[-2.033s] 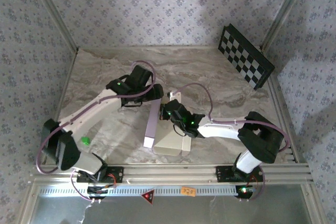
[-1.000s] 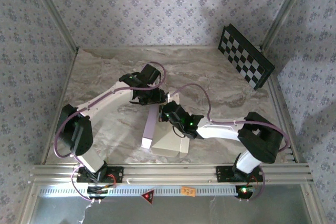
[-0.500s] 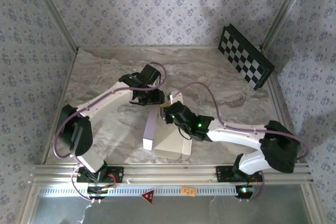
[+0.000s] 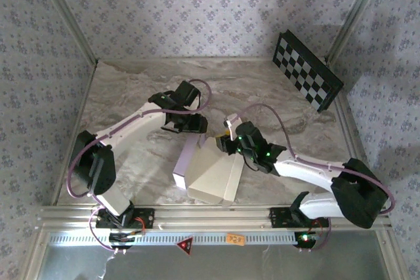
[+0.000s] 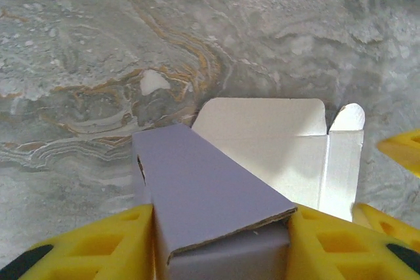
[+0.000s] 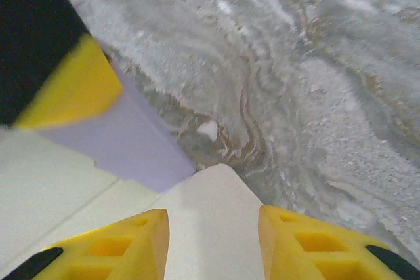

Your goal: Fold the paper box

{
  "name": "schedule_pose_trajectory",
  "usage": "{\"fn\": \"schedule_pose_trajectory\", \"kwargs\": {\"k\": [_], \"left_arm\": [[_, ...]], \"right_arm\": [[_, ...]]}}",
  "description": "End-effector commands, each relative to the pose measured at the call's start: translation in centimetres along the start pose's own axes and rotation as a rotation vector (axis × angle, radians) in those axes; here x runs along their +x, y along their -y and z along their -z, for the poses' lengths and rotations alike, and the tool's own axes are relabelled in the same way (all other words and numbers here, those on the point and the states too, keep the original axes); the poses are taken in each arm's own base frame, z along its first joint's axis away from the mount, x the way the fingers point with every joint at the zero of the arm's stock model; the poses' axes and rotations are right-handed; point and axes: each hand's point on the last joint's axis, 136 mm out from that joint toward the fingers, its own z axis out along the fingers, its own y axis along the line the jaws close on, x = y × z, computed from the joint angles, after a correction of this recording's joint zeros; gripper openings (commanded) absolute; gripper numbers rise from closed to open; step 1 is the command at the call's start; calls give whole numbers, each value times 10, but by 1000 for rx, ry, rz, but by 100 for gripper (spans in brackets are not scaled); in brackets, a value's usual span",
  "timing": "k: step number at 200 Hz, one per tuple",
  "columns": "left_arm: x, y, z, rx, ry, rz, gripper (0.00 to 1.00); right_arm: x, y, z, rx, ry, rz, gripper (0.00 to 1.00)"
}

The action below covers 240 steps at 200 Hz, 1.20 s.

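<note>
One marbled counter (image 4: 275,100) carries everything, with patterned walls around it and a black-and-white checkerboard panel (image 4: 307,70) leaning in the far right corner. Two arms reach in from the near edge and meet over the paper box (image 4: 216,175), which sits near the middle of the counter, a little toward the near edge. The box is partly folded: a long lilac wall stands along its left side, and cream-white panels slope up beside it.

The left claw (image 4: 190,124) is at the far end of that lilac wall. In the left wrist view the claw (image 5: 220,227) is pinching the box (image 5: 197,168), with both yellow fingers pressed against the sides of the folded lilac card. Beyond it, the open cream inside and a small rounded flap lie on the counter.

The right claw (image 4: 226,141) is at the box's far right end. In the right wrist view this claw (image 6: 211,218) is spread, and a rounded cream flap of the box (image 6: 59,181) lies in the gap between its fingers. Whether they touch the flap cannot be told. A yellow finger of the left claw (image 6: 72,86) rests against the lilac card there.
</note>
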Motion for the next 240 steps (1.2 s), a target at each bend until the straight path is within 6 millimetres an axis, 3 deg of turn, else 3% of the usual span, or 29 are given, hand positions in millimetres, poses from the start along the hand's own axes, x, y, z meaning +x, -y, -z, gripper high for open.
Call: {"fn": "schedule_pose_trajectory", "kwargs": {"k": [1,39,77,110,167,240], "left_arm": [[30,4,0,42,-109,-89,47],[38,6,3,52,-141,-152,48],[43,10,1,68,-158,-169,49],[44,16,-2,87,-172,-176,50],[46,25,-5,111,-194,-208,50],[41,41,-4,194,-179,-203,52]], "right_arm": [[-15,-28,5,-236,116,156,43],[0,-37,-4,-362,110,278,44],[-3,-49,-16,-449,149,322,44],[-2,-49,-32,-477,161,327,42],[2,-53,-45,-562,145,306,30],[-1,-44,-57,-501,133,273,14]]}}
